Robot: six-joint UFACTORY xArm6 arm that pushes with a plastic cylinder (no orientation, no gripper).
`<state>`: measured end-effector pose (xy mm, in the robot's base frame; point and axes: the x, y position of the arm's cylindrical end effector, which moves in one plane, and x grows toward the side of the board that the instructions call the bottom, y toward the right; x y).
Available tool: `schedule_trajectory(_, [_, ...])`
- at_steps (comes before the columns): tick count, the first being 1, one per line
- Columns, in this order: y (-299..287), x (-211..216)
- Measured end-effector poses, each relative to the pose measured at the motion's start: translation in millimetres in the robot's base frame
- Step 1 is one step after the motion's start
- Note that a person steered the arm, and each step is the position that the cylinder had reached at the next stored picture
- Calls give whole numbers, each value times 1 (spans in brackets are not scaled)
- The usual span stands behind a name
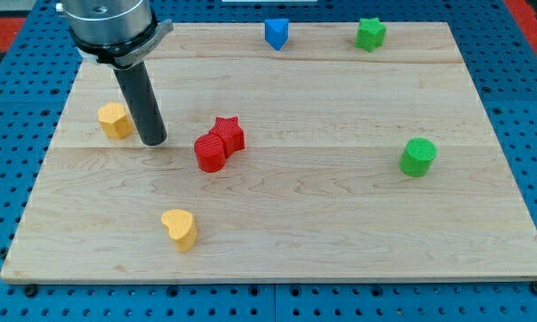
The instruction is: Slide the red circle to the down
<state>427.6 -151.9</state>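
The red circle [210,152] lies on the wooden board left of centre, touching the red star [228,133] at its upper right. My tip [153,141] rests on the board to the left of the red circle, a short gap apart. It stands just right of a yellow block [115,120].
A yellow heart [179,228] lies below the red circle near the view's bottom. A blue block [276,33] and a green star [370,34] sit near the view's top edge. A green cylinder [418,156] sits at the right. The board [340,241] lies on blue pegboard.
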Motion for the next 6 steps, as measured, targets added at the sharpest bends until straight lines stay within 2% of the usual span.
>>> schedule_trajectory(2, [5, -11])
schedule_trajectory(3, [21, -33])
schedule_trajectory(4, [83, -71])
schedule_trajectory(5, [159, -65])
schedule_trajectory(6, [93, -53])
